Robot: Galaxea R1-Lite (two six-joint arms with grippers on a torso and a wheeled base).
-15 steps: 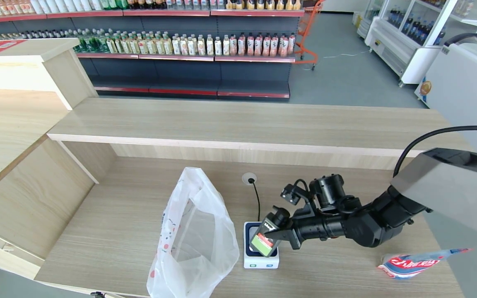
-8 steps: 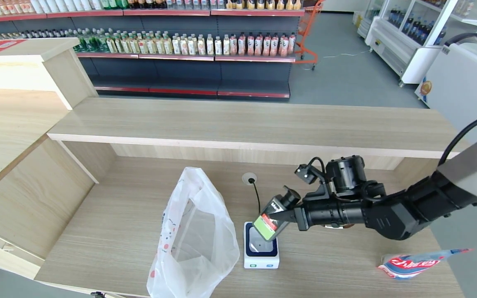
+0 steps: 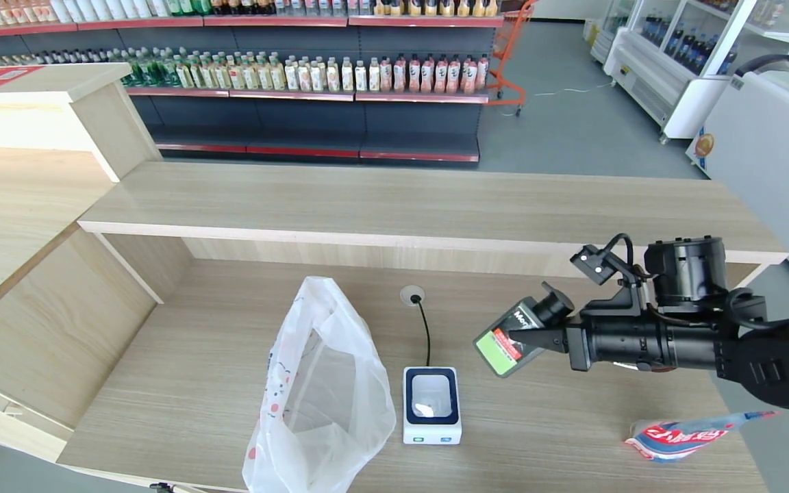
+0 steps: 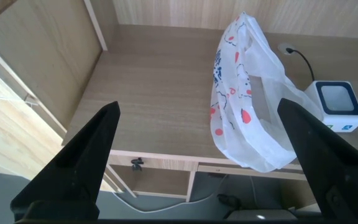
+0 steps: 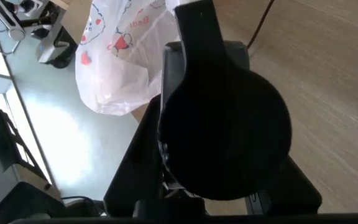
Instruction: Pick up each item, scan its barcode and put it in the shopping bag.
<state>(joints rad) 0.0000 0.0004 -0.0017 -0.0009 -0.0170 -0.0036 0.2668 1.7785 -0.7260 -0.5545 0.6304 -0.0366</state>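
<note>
My right gripper (image 3: pixel 523 329) is clamped on a small bottle (image 3: pixel 498 348). I hold it in the air above the counter (image 3: pixel 182 383), off to the right of the scanner (image 3: pixel 431 404) and well apart from the bag (image 3: pixel 326 383). It lies tilted, black cap toward my wrist and green and red label facing outward. I judge it to be light and rigid, so a firm pinch should not crush it. Its smooth labelled sides look slippery, though, and could let it twist between my fingers. My grip sits across the body just below the cap, which seems the right place, since it leaves the label bare for reading. My left gripper (image 4: pixel 197 107) hangs near the counter's front edge with its fingers spread wide and nothing between them. The bag is thin white film standing loosely just left of the scanner, touching it or nearly so, with its mouth open upward. It will likely fold at the lightest brush, so I would come in from above the mouth and let the bottle go low inside without dragging it across the rim. A flat snack pouch (image 3: pixel 682 433) waits on the counter's right end. It looks soft, crinkly and light, and is probably best taken across its middle, where the film gives a little, rather than by a sealed end.
</note>
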